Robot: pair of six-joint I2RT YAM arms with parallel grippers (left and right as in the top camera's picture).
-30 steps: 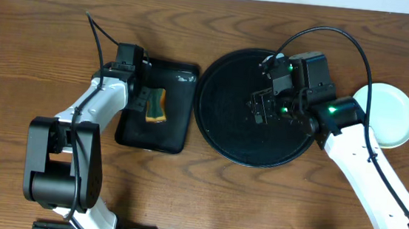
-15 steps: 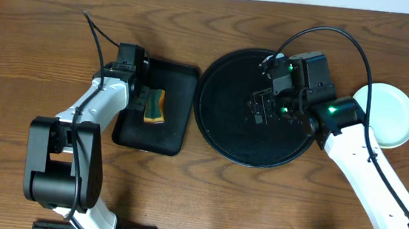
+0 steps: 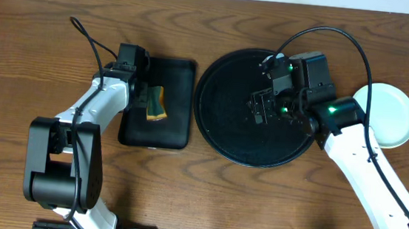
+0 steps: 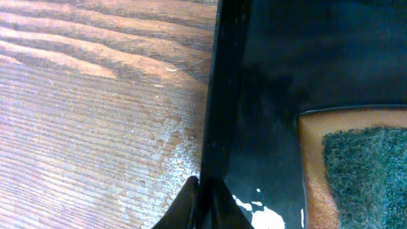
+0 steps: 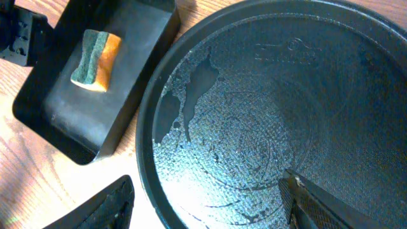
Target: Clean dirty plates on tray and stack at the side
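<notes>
**A:** What is the left gripper (image 4: 205, 205) doing?

**B:** Its jaws are pressing together on the left rim of the small tray (image 3: 170, 128). They are pinching that thin black wall between their tips. The small tray is sitting flat on the tabletop (image 3: 18, 39), just left of the round tray (image 3: 221, 131).

**A:** Is anything lying in the small one?

**B:** A sponge (image 3: 156, 103), orange with a green scrubbing face, is lying inside it. It is sitting just right of the pinching jaws, and they are not touching it.

**A:** And the right gripper (image 5: 208, 191)?

**B:** It is hanging over the middle of the round tray with its jaws standing spread wide, one on either side of the wrist view, gripping nothing. Wet streaks are glistening on the tray floor beneath them.

**A:** Where are the plates (image 3: 394, 112) sitting?

**B:** They are off the round tray, on the tabletop near its right side. Only a pale mint-white top one is showing from above, with the right arm crossing over its left edge. It may be resting on others, but the overhead view is not letting me count.
</notes>
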